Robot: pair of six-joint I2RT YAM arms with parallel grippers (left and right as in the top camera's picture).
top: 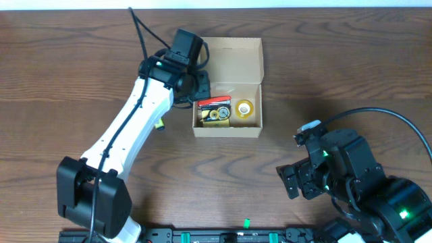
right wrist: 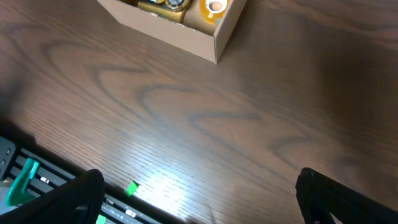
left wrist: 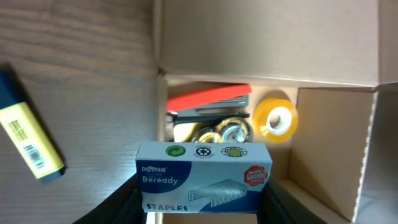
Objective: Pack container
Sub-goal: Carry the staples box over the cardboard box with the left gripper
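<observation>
The container [top: 228, 131], a tan cardboard box, sits mid-table with its flap lid [top: 233, 54] folded back. Inside lie a red stapler [left wrist: 208, 99], a yellow tape roll [left wrist: 275, 118] and a gold-coloured correction tape [left wrist: 224, 130]. My left gripper [top: 200, 86] hovers over the box's left edge. In the left wrist view the left gripper [left wrist: 202, 208] is shut on a blue-and-white staples box [left wrist: 203, 177], held above the container's open compartment [left wrist: 323, 143]. My right gripper [top: 297, 179] stands wide open at the near right, nothing between its fingers [right wrist: 68, 199].
A yellow highlighter with a dark cap [left wrist: 28, 134] lies on the wood left of the container, under the left arm [top: 160, 124]. A small green piece [right wrist: 130, 188] lies by the table's near edge, beside the black rail [top: 223, 236].
</observation>
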